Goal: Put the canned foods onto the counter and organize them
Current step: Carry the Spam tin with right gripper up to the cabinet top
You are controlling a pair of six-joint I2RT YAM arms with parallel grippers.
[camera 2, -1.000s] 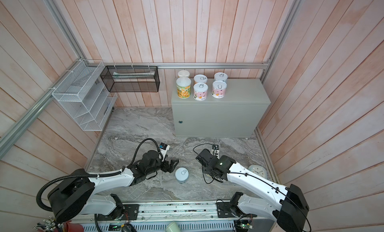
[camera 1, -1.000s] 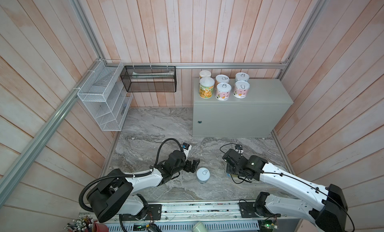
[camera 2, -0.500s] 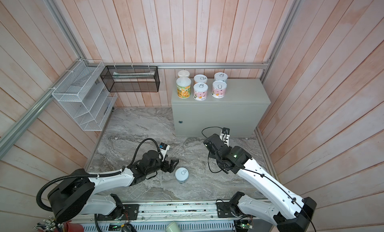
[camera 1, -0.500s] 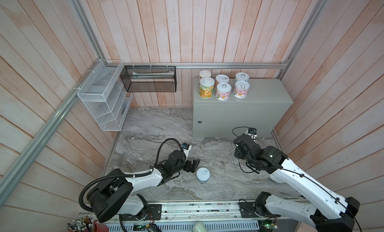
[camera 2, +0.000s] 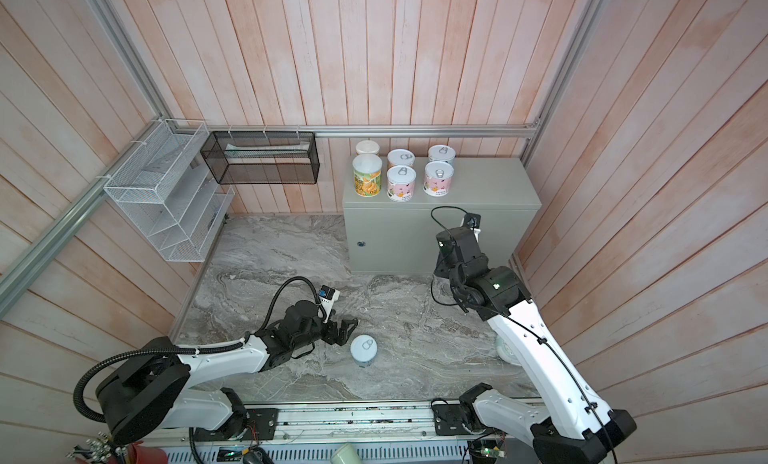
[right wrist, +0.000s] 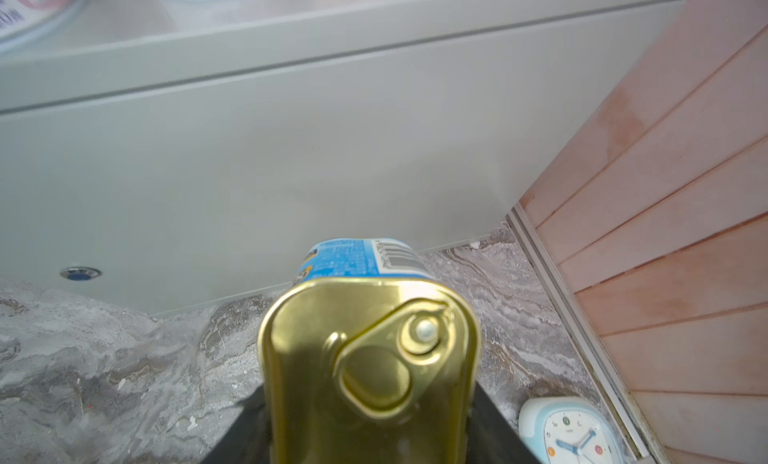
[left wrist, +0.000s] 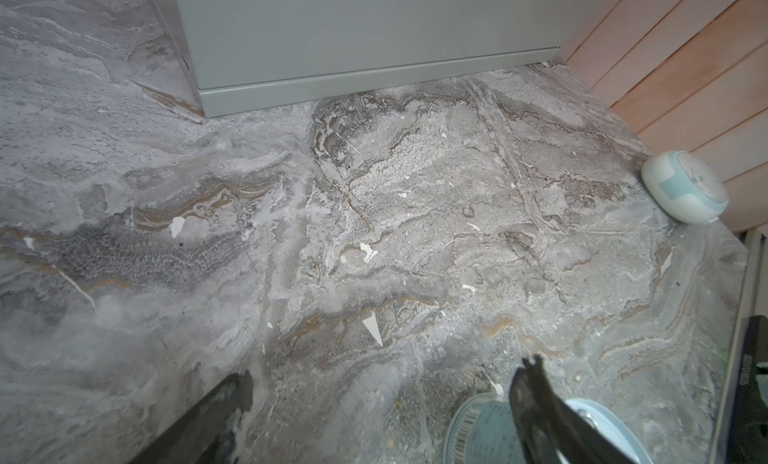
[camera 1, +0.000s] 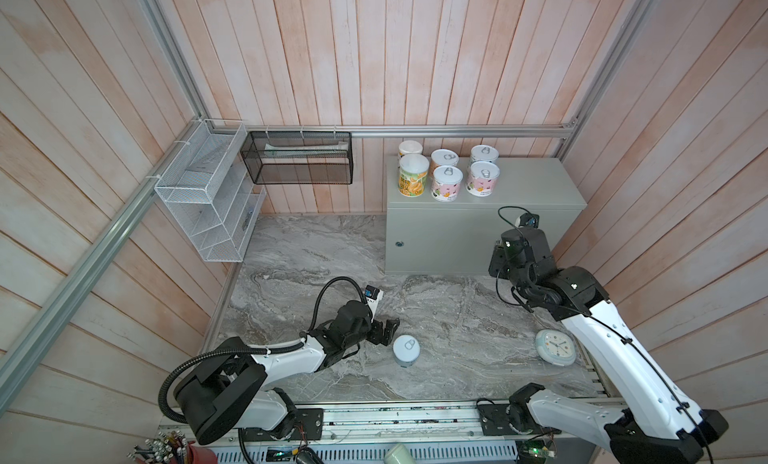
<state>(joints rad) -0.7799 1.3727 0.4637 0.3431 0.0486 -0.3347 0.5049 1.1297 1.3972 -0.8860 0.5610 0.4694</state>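
Observation:
Several cans stand in two rows on the left part of the counter (camera 1: pixel 536 183), among them a yellow-green one (camera 1: pixel 413 180) and a pink one (camera 1: pixel 482 184). My right gripper (right wrist: pixel 370 403) is shut on the flat gold oblong tin (right wrist: pixel 370 349), held in the air before the counter's front (right wrist: pixel 291 150). In both top views the wrist (camera 1: pixel 519 250) hides the tin. A pale blue pull-tab can (camera 1: pixel 406 349) stands on the marble floor. My left gripper (camera 1: pixel 388 331) is open just left of it, and one finger (left wrist: pixel 536 403) overlaps the can (left wrist: pixel 482 433).
A round white and blue clock (camera 1: pixel 555 347) lies on the marble by the right wall. A white wire rack (camera 1: pixel 208 200) and a black mesh basket (camera 1: pixel 299 158) hang on the left and back walls. Wooden walls close in the floor on three sides.
My right arm has risen from the front of the floor and moved back toward the counter with the tin, uncovering the clock. The left arm and the blue can have stayed put.

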